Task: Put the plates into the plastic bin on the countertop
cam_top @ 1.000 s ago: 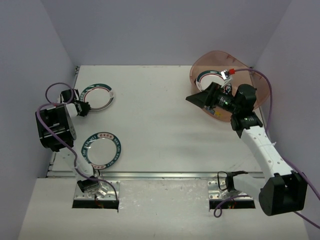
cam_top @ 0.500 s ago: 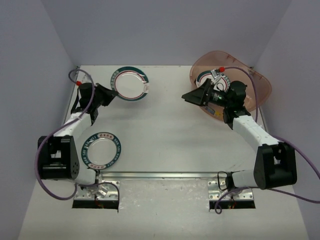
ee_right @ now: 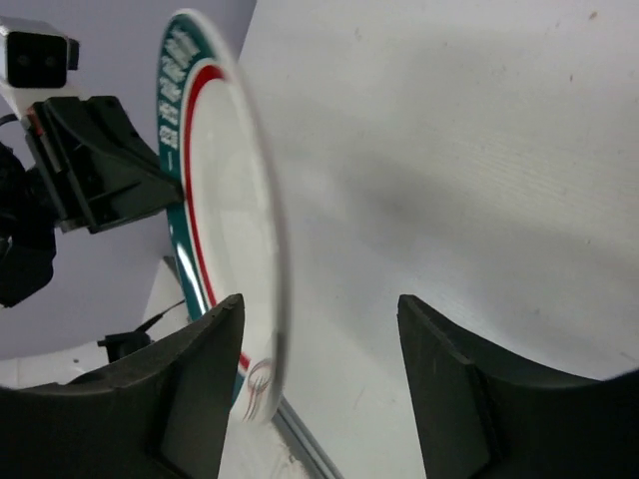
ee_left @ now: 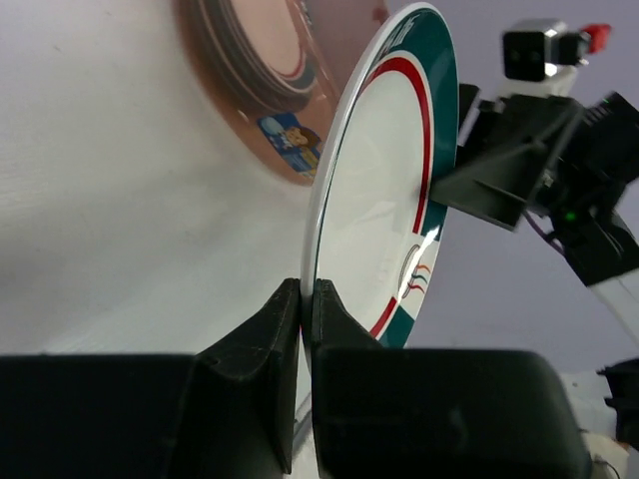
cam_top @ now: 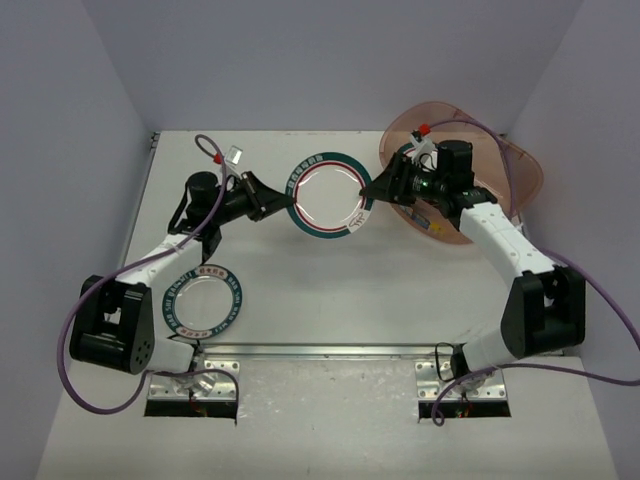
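Observation:
My left gripper is shut on the left rim of a white plate with a teal lettered rim and a red ring. It holds the plate roughly flat above the middle of the countertop. In the left wrist view the rim is pinched between the fingers. My right gripper is open, its jaws on either side of the plate's opposite rim. The plastic bin stands at the far right with plates inside. Another teal-rimmed plate lies at the near left.
The metal rail runs along the countertop's front edge. Grey walls close in the left, back and right sides. The right arm reaches across the bin's left side. Purple cables loop from both arms.
My left gripper has carried the plate from the far left to the middle. My right gripper has moved only a little and is now at the plate's right rim.

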You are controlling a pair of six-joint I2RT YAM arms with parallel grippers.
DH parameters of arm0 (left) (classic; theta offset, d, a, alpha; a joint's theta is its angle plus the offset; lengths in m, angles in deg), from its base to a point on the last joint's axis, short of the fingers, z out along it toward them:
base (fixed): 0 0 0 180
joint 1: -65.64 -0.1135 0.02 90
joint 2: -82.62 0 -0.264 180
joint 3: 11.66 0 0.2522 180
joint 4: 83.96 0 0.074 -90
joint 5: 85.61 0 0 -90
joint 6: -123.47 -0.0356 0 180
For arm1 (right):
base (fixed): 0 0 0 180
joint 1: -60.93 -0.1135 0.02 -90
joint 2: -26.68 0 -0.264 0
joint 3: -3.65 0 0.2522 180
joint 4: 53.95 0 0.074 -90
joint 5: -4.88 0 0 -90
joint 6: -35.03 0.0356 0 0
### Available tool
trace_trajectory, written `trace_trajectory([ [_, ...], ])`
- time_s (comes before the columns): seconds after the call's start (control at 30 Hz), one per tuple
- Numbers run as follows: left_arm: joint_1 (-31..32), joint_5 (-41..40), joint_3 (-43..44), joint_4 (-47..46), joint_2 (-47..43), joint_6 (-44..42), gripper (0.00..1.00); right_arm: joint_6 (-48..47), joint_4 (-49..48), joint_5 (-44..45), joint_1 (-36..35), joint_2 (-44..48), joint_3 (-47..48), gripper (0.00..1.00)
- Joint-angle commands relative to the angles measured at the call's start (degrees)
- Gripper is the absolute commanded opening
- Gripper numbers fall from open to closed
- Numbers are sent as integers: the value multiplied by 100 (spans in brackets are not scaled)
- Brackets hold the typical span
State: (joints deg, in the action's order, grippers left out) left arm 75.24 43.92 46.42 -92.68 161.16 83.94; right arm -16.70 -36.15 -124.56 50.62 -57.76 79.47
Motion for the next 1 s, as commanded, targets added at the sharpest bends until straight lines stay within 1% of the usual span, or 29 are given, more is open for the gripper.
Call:
trace_trajectory([
  [0.0,139,612,-83,-1159,-28,386,0,-140,73,-24,-24,-154,136,56],
  [0.07,147,656,-90,-1201,7,431,0,-23,-147,-208,-24,-122,70,38],
  [0.1,148,693,-84,-1244,18,450,0,59,-291,-372,-24,-111,23,26],
  [0.13,148,762,-56,-1265,40,455,0,160,-510,-600,-24,-121,-80,12],
  [0.17,132,748,34,-982,59,379,14,306,-869,-870,-12,-138,-159,4],
  [0.2,108,680,150,-546,73,255,34,460,-1221,-1131,9,-152,-217,0],
  [0.23,77,502,297,98,72,37,58,569,-1300,-1269,52,-149,-250,0],
  [0.27,69,181,533,805,52,-235,86,660,-1299,-1268,110,-116,-280,0],
  [0.3,61,-581,1072,1908,-132,-729,99,868,-1268,-1023,271,30,-372,0],
  [0.37,60,-1839,1209,2949,-477,-1132,100,1189,-1248,-118,692,285,-736,0],
  [0.43,60,-2646,1186,3235,-1096,-1314,100,1759,-1467,954,972,701,-1193,0],
  [0.47,60,-2825,1203,3348,-1353,-1470,100,2019,-1436,1568,1085,879,-1305,0],
  [0.53,60,-3087,1271,3639,-1802,-1797,100,2506,-1289,2717,1254,1152,-1399,0],
  [0.63,60,-3333,1506,4268,-2244,-2204,100,3031,-798,3785,1289,1046,-966,0],
  [0.77,60,-3275,1546,4618,-2690,-2633,100,3902,-120,4813,1356,529,-326,0],
  [0.83,60,-3409,1434,4804,-2883,-2931,100,4504,80,5240,1356,284,-66,0],
  [0.9,60,-3580,1249,4972,-2998,-3065,100,4892,337,5517,1356,-28,131,0],
  [0.97,60,-3686,989,4938,-3101,-3109,100,5150,393,5687,1356,-219,311,0],
])
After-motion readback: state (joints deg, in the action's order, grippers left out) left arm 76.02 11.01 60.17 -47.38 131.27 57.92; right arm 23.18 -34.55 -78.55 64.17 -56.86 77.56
